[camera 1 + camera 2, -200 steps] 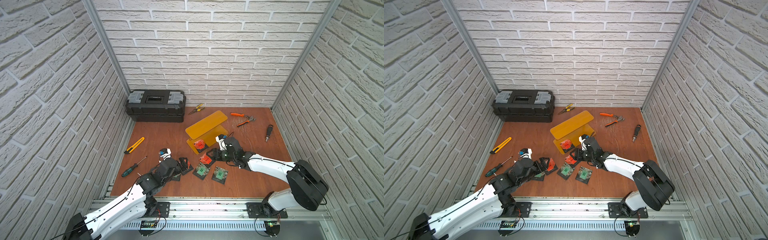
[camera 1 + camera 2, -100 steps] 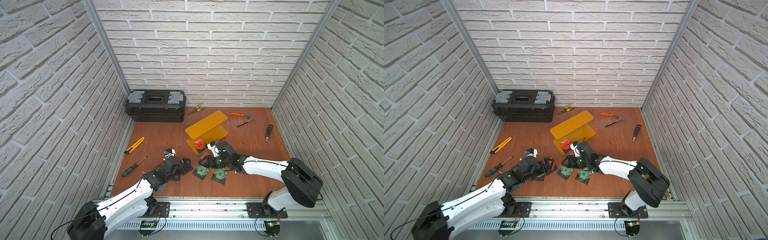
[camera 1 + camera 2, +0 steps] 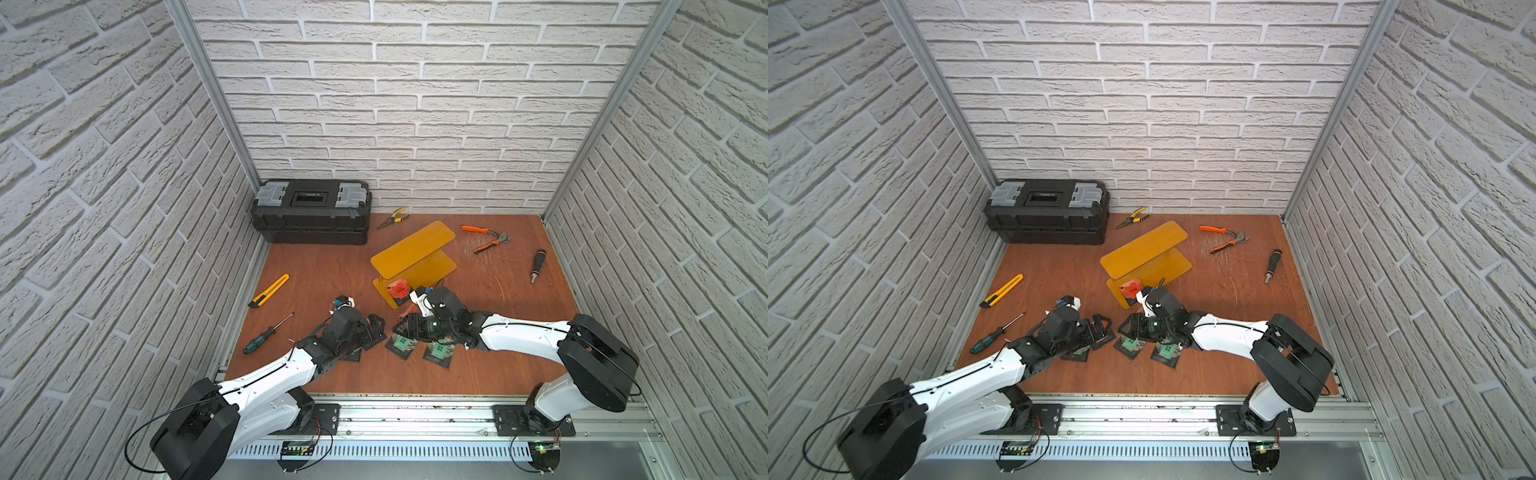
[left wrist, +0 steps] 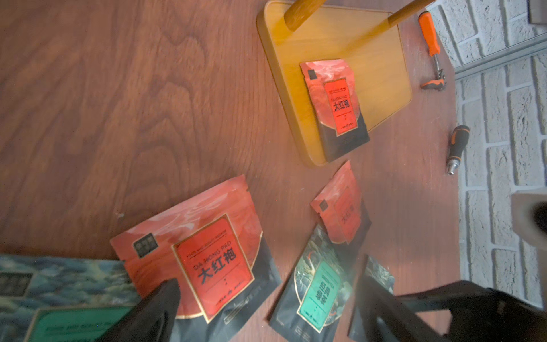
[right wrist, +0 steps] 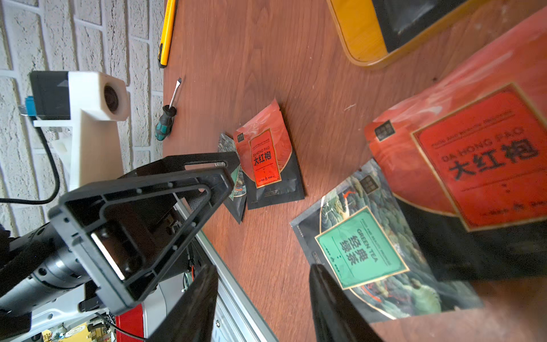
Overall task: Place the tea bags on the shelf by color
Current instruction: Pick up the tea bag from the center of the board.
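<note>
One tea bag is placed: a flat, black-edged foil sachet with an orange-red label (image 4: 334,103) lies on the lower plate of the two-tier shelf of translucent amber-yellow plastic (image 3: 411,249), near a corner. The upper plate is bare.

Five bags lie off the shelf on the brown wood-grain surface (image 3: 332,270), clustered just in front of it: two orange-red, three green. By my count, a small part of the job is done, and no green bag is sorted yet.

Left arm:
- It is stretched low and forward.
- The left pincer (image 4: 268,281) is tipped down at the nearer orange-red sachet (image 4: 201,254).
- Its jaws are spread wide, with a finger near each side of the bag. Nothing is gripped.
- That bag overlaps a green one (image 5: 233,183).

Right arm:
- It reaches low across towards the left arm, and the two pincers are near each other in both top views.
- The right pincer (image 5: 263,311) hangs close over the surface beside a green-labelled sachet (image 5: 364,245).
- Its jaws are moderately parted with only bare wood between them. It holds nothing.
- The second orange-red sachet (image 5: 473,165) overlaps that green bag's edge.
- The third green sachet (image 3: 438,353) lies just beside them, partly under the arm.
</note>
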Controlling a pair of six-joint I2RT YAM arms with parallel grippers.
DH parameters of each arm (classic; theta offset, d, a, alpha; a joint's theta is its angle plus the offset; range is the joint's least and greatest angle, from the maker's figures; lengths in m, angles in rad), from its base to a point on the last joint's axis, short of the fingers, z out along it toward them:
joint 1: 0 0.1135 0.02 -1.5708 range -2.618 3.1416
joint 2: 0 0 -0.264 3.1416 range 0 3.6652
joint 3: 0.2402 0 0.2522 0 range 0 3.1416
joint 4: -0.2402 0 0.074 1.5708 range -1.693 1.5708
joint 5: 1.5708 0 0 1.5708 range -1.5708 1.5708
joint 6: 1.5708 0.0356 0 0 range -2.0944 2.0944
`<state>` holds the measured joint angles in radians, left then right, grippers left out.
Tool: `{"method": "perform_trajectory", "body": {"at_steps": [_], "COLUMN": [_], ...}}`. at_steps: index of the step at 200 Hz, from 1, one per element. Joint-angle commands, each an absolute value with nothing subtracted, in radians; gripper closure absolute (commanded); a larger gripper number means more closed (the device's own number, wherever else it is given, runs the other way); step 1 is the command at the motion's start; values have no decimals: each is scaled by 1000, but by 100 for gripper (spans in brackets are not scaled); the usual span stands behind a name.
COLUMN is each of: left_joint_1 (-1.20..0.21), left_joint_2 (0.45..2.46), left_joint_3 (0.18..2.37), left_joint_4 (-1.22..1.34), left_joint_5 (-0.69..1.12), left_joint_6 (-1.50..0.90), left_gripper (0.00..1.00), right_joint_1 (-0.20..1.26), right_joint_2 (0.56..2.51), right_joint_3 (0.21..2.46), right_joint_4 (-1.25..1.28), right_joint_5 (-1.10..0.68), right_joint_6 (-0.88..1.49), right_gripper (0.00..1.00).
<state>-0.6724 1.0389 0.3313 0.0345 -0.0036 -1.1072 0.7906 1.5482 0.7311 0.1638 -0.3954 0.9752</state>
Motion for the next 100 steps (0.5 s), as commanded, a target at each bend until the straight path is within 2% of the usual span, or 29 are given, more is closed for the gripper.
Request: {"method": "perform_trajectory", "body": {"at_steps": [1, 100], "left_joint_1": [-663, -654], "left_joint_2": [1056, 1062], "left_joint_3": [333, 301], "left_joint_4": [82, 92], "left_joint_5": [17, 17], "left_joint_6": [-1086, -1095], "left_gripper": [2, 2], "right_joint_1": [805, 862], "right_joint_2": [1568, 1675], "right_joint_3": [744, 745], "right_joint_4": [217, 363], "right_joint_5": [-378, -352], "right_joint_6": [1026, 1209], "right_gripper": [47, 52]}}
